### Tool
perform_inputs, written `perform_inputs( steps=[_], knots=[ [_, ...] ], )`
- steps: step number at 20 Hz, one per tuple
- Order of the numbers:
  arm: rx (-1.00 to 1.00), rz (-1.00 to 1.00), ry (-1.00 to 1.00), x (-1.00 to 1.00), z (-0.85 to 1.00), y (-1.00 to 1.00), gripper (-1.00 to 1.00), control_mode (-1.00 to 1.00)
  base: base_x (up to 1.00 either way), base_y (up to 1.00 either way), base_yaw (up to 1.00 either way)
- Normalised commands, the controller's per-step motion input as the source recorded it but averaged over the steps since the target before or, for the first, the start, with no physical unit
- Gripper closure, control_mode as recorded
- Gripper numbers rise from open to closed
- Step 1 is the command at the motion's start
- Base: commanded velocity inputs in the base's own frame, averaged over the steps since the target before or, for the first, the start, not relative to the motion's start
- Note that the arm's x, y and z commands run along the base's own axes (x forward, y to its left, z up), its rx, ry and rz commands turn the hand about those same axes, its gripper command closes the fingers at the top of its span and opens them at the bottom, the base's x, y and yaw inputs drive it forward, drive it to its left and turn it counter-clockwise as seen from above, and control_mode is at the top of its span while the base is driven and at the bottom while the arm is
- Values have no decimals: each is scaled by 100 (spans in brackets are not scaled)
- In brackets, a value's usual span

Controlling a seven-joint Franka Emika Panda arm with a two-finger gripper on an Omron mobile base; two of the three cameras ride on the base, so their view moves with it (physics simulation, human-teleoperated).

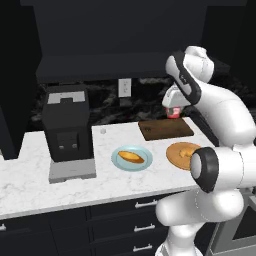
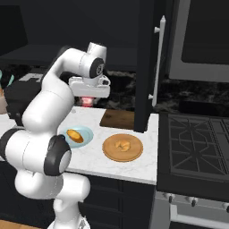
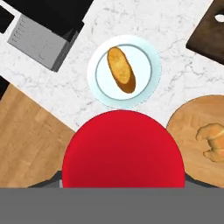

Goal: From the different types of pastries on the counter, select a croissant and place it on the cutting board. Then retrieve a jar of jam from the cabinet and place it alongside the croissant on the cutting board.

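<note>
Our arm bends high over the white marble counter [image 1: 30, 175], gripper [image 1: 172, 113] (pointing down) clamped round the small red jam jar [image 3: 122, 151].

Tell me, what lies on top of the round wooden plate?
A croissant lies on the round wooden plate. In the hand view the held red jar covers the plate's near edge, so that part is hidden.

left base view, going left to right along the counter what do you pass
coffee machine → pale blue plate carrying the loaf-shaped pastry → round wooden plate, partly hidden by the arm
</note>
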Motion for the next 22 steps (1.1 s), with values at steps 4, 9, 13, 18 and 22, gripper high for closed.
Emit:
perform_inputs(
  steps=[4,9,13,18,22],
  knots=[
    [4,-3,10,25,-42,5,100,-100,0,0,0],
    [0,-6,13,-29,-100,-13,100,-100,0,0,0],
    [14,0,5,28,-24,-1,100,-100,0,0,0],
    [4,-9,-8,100,14,-13,100,-100,0,0,0],
    [1,-3,-7,37,-1,-1,100,-100,0,0,0]
  ],
)
